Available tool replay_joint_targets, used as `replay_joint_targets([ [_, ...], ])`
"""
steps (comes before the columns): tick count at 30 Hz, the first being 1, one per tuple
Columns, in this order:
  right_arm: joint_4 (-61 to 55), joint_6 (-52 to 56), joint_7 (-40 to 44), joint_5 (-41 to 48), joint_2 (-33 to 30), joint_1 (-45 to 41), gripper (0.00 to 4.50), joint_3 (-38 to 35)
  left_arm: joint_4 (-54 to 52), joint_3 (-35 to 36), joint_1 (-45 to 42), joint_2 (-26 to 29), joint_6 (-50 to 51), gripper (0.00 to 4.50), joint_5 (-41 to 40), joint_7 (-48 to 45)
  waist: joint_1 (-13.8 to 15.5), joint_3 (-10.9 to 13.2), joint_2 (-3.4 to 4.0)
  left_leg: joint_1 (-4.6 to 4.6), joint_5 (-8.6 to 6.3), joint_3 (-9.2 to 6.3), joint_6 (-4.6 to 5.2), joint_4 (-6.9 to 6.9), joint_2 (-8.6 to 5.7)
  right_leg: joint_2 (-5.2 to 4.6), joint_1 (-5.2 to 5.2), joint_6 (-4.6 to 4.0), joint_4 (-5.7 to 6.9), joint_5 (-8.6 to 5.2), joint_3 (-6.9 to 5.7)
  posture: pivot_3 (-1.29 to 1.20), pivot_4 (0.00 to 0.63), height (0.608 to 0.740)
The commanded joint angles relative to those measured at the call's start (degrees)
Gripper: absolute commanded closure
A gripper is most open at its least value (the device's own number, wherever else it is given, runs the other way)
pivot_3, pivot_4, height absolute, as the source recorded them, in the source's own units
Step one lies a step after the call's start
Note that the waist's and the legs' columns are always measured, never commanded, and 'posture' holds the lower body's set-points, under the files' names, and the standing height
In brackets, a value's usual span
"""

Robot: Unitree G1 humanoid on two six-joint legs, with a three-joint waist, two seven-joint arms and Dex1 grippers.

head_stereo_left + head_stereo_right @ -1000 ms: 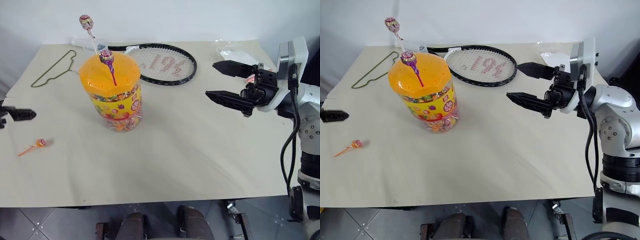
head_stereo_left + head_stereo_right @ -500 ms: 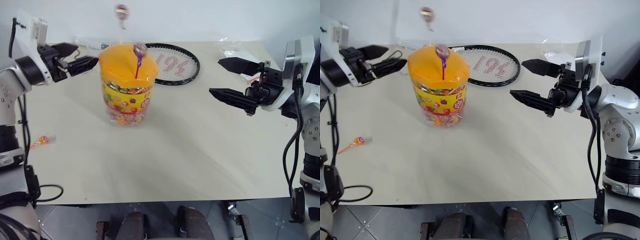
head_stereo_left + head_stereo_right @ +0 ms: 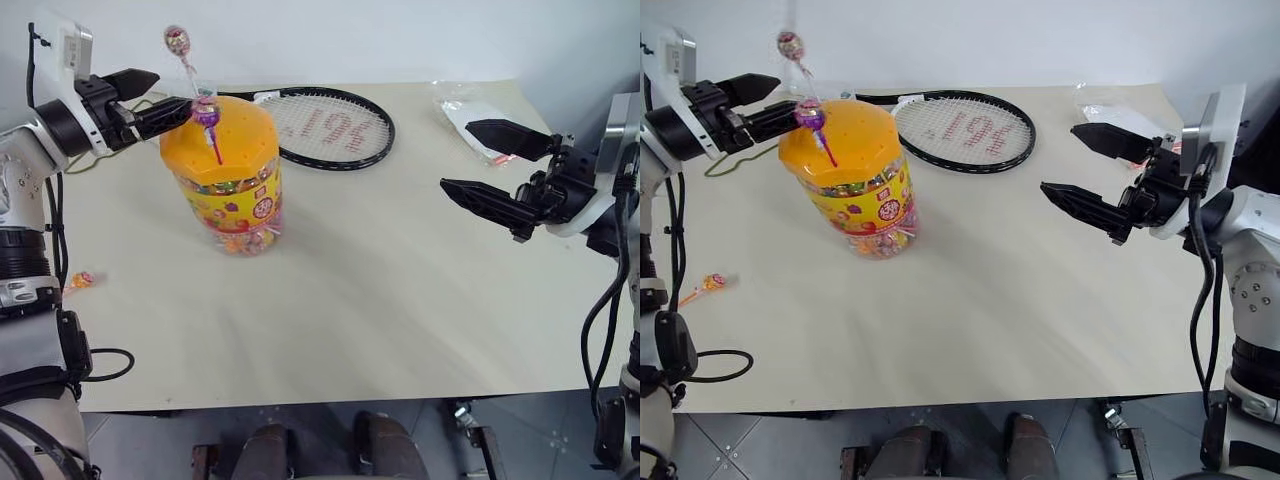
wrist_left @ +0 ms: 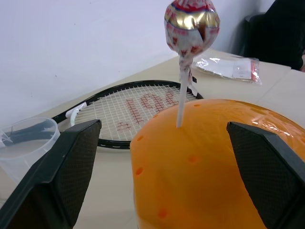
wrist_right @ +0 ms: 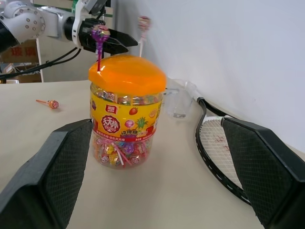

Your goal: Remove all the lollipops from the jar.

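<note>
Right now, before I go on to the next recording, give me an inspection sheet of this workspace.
Surface: beige table, flat, mostly bare in front.
Job's things: jar upright, orange lid on; white-stick lollipop and purple-wrapped lollipop standing in the lid; orange-stick lollipop lying on the table near its left edge.
Clutter: tennis racket, clear cup, wire hanger, plastic packet.
Grippers: left gripper open, level with the lid, beside the sticks; right gripper open, apart from the jar.
Cables: black cable hanging off the left arm.
Surroundings: white wall behind, tiled floor below.
</note>
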Motion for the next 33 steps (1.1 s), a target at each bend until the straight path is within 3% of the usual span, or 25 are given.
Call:
replay_joint_targets([
  [1, -1.3, -1.0, -0.3, 0.6, -0.3, -1.5, 0.0, -0.5, 1.8, 0.2, -4.1, -0.7, -3.0, 0.02, 0.8, -1.0, 0.2, 0.0, 0.0, 0.0, 0.0, 0.01, 0.0, 0.01, 0.0, 0.0, 0.0, 0.0, 0.0, 0.0, 0.01, 0.0, 0.15, 0.74],
  [15, -1.9, -1.0, -1.1, 1.4, -0.7, -1.6, 0.0, -1.2, 15.2, -2.2, -13.1, -3.3, -10.7, 0.02, 6.3, -5.3, 0.1, 0.0, -0.01, -0.02, 0.0, 0.01, 0.01, 0.02, 0.0, 0.02, 0.0, 0.0, -0.02, 0.0, -0.01, 0.0, 0.15, 0.74],
  [19, -1.8, -1.1, -1.2, 1.4, -0.7, -1.7, 0.0, -1.3, 17.3, -2.7, -14.4, -3.5, -12.3, 0.89, 8.0, -6.2, 0.2, 0.0, -0.02, -0.02, 0.0, 0.01, 0.01, 0.02, 0.0, 0.02, 0.0, 0.0, -0.02, 0.0, -0.02, 0.0, 0.15, 0.74],
  [30, -1.6, -1.6, -1.4, 1.3, -0.6, -2.4, 0.0, -1.0, 20.4, -3.4, -18.3, -3.9, -14.2, 4.36, 9.9, -9.0, 0.1, 0.0, -0.04, -0.03, 0.0, 0.01, 0.01, 0.02, 0.0, 0.02, 0.0, 0.0, -0.02, 0.0, -0.02, 0.0, 0.15, 0.74],
  [33, -1.5, -1.8, -1.3, 1.1, -0.7, -2.4, 0.0, -1.1, 20.3, -2.8, -19.6, -4.0, -15.0, 4.46, 9.6, -9.0, 0.1, 0.0, -0.04, -0.03, 0.0, 0.0, 0.01, 0.02, 0.01, 0.02, 0.0, 0.0, -0.01, 0.0, -0.02, 0.0, 0.15, 0.74],
])
